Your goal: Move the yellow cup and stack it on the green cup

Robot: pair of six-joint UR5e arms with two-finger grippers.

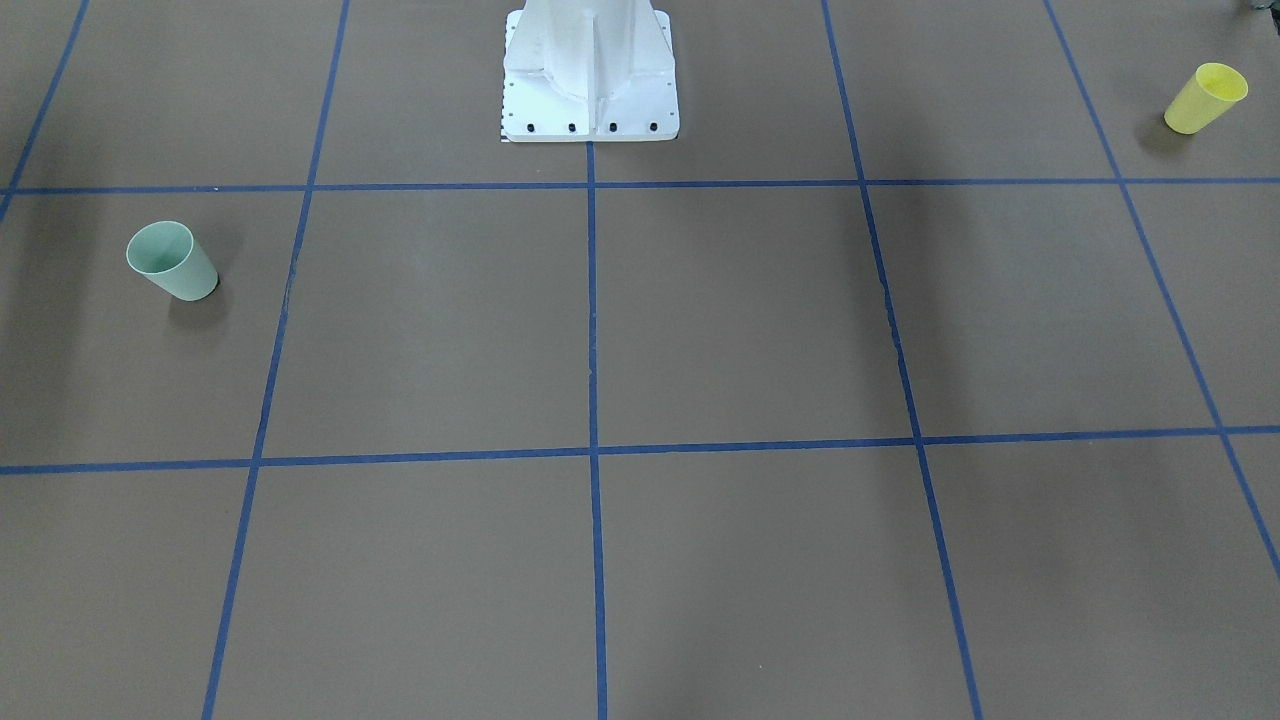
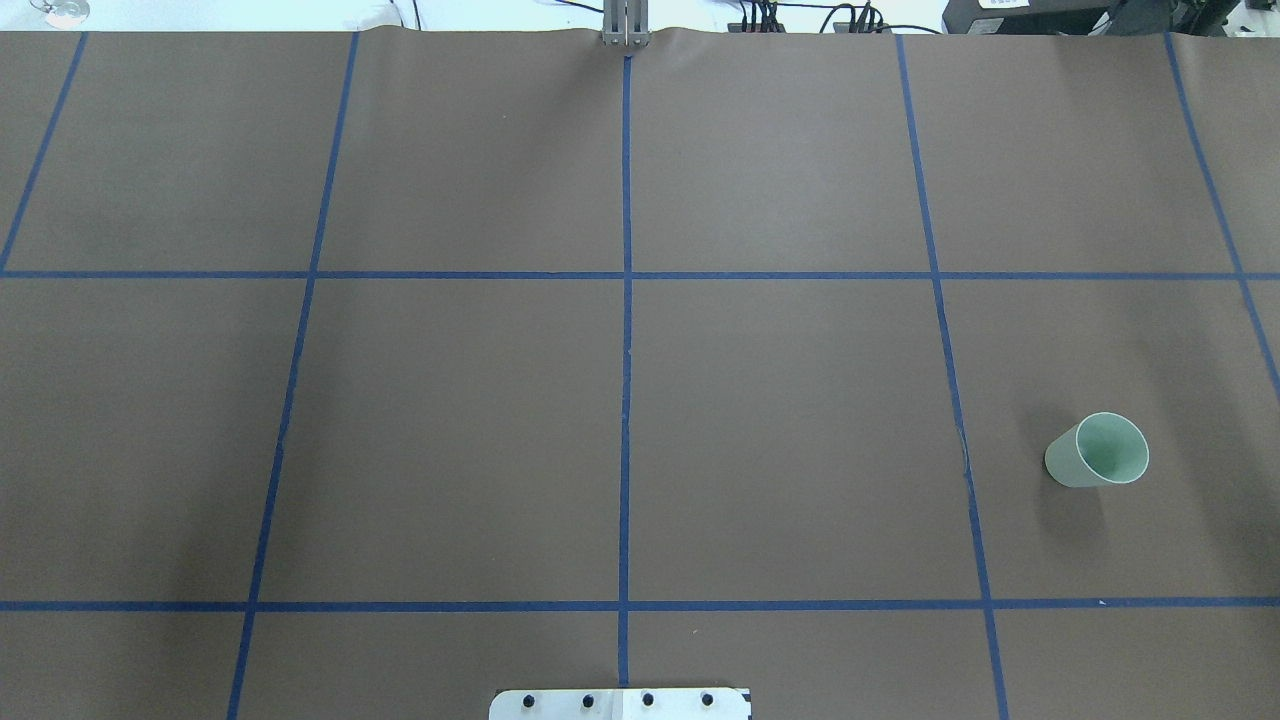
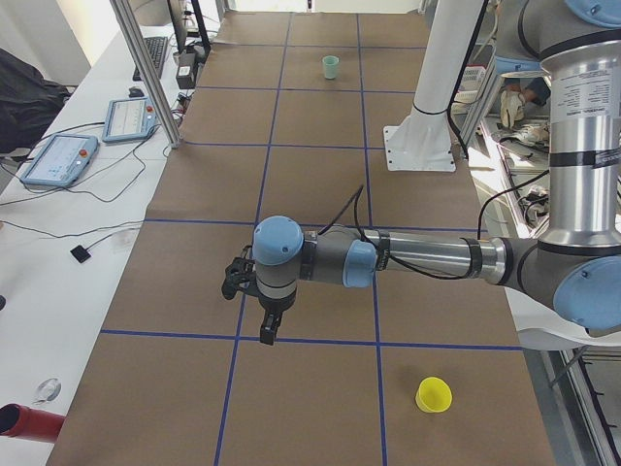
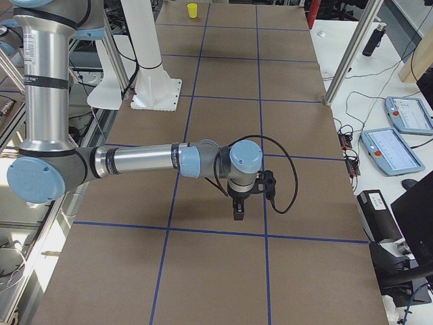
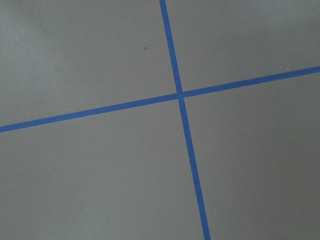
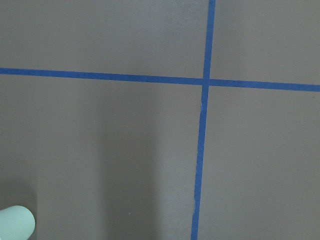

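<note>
Front-facing view: the bench [image 1: 750,330] lies open across its middle; obstacles are the green cup [image 1: 172,261] at left, the yellow cup [image 1: 1205,97] upper right, the white pedestal [image 1: 590,90] top centre.

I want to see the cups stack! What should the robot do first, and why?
Probably swing the left gripper over the yellow cup. That cup stands untouched nearest this arm; the green cup is far across.
</note>
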